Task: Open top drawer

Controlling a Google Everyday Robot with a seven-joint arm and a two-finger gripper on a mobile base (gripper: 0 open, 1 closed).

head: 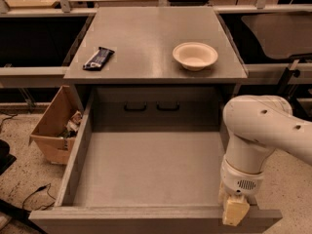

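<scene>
Starting at the lower left of the frame, there's a cardboard box (52,126) on the speckled floor with some odds and ends in it, right beside the cabinet. Up on the grey cabinet top (146,33), toward its left side, lies a dark snack bar wrapper (98,58).

The top drawer (156,212) fills the middle and bottom of the frame. It stands wide open, and it's a big grey box with nothing in it that I can see. Behind it, under the top, there's a panel with two small dark handles (135,107) side by side.

Over on the right side of the top sits a cream bowl (195,55). Lower right, the fat white arm (263,130) bends down, and the gripper (235,211) sits right at the drawer's front edge near its right corner. Honestly can't tell whether it's clamped on or let go.
</scene>
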